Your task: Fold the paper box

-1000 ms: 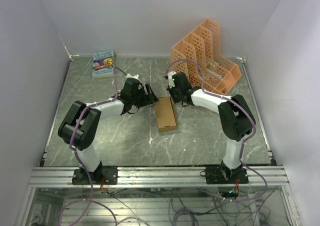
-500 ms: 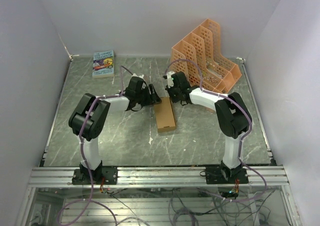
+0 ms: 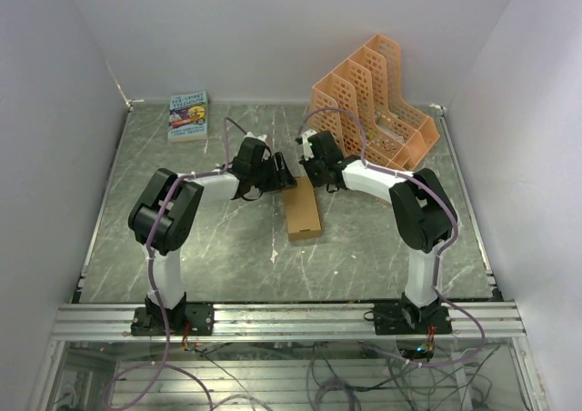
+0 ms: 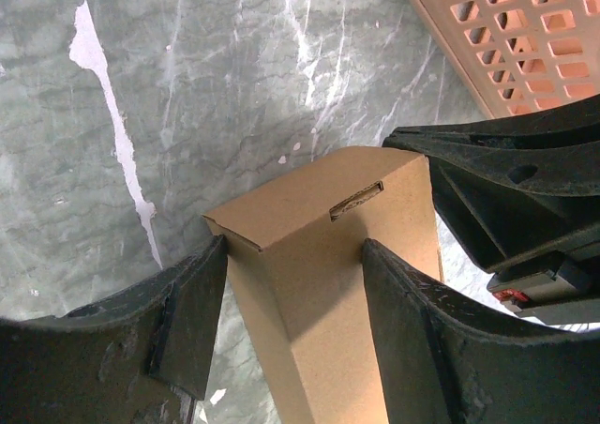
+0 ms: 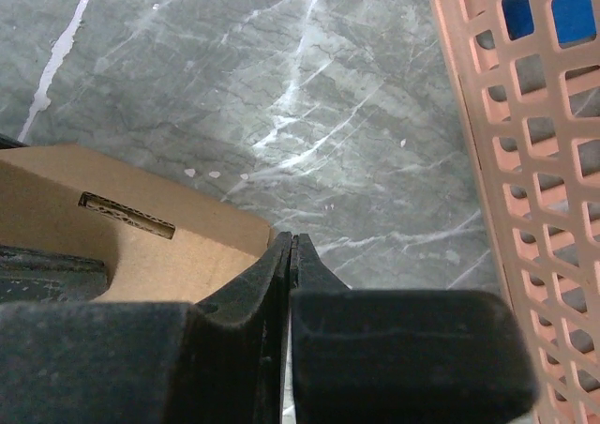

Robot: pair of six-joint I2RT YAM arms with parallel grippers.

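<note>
The grey marbled table [image 3: 182,247] carried the orange perforated rack [image 3: 382,93] at its far right corner. The paper box [image 3: 302,209] lay near the middle, well apart from the rack, already a closed brick-shaped carton. Its long axis ran near to far, and its far end pointed away from the arm bases into the gap between the two wrists. The left gripper [image 4: 292,265] was at that far end, one finger at the left long side and the other over the broad top face. The right gripper [image 5: 292,246] had its jaws pressed fully together, holding nothing, its tip at the right corner of the same end. The step appeared to be seating the end flap. To do it well, the left gripper should stay light enough not to bow the walls and should hold the carton square. The closed right tip could then press flat along the flap's edge rather than at one corner. Smallest of all, the narrow slot [image 4: 356,200] in the end face showed a sliver of tab in it.
</note>
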